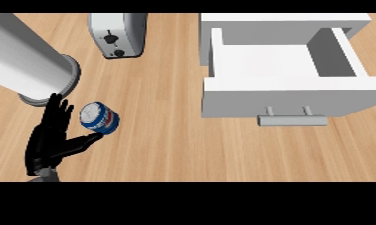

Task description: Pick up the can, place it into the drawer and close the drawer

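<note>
Pick step, can not yet gripped.
Left hand (50,142) spread wide, fingers straight, thumb just under the can (98,118) lying on the counter (169,139). Next: curl round it, lift, carry right to the open drawer (283,97) (right hand unseen).

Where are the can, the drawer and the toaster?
can (99,118): head view, on its blue side.
drawer (283,97): head view, on its front panel.
toaster (117,34): head view, on its end face.
</note>
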### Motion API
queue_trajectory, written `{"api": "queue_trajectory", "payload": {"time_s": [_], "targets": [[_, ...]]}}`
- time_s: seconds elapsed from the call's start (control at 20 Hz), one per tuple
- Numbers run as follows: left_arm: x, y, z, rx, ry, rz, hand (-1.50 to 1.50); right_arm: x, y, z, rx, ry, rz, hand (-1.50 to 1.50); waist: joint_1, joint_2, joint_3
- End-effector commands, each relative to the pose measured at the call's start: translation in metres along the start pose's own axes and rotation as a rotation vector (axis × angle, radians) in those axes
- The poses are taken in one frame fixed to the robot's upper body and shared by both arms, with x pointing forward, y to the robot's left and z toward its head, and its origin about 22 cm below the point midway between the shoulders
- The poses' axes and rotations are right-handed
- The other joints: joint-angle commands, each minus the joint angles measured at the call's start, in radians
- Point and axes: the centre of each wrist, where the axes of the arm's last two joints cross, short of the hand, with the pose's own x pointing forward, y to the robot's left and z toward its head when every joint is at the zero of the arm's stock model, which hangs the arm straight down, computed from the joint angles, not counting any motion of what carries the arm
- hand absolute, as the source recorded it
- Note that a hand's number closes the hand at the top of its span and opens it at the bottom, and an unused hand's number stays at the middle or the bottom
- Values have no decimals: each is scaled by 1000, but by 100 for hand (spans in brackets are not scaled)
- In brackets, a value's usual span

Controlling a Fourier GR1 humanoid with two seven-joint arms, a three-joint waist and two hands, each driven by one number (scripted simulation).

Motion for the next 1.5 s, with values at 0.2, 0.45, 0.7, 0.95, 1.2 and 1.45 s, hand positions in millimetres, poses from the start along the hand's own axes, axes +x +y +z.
{"api": "queue_trajectory", "payload": {"time_s": [0.2,0.45,0.7,0.95,1.2,1.45], "targets": [[-47,4,3,-5,42,-9,-150,2,2,10,12,24,4,-150,-1,0,0],[-63,12,-4,2,51,58,-150,7,-10,-9,0,-10,0,-150,0,1,0],[-67,22,-19,-17,51,63,-150,19,8,9,9,2,-9,-150,-4,1,0],[-70,-23,-20,-40,58,98,-150,-6,2,10,-2,14,-9,-150,-1,-1,1],[-75,-20,-29,-34,81,184,-150,8,5,5,6,-7,-21,-150,-1,0,0],[-59,-17,-47,-148,91,225,150,19,-12,0,15,9,-14,-150,0,0,0]]}}
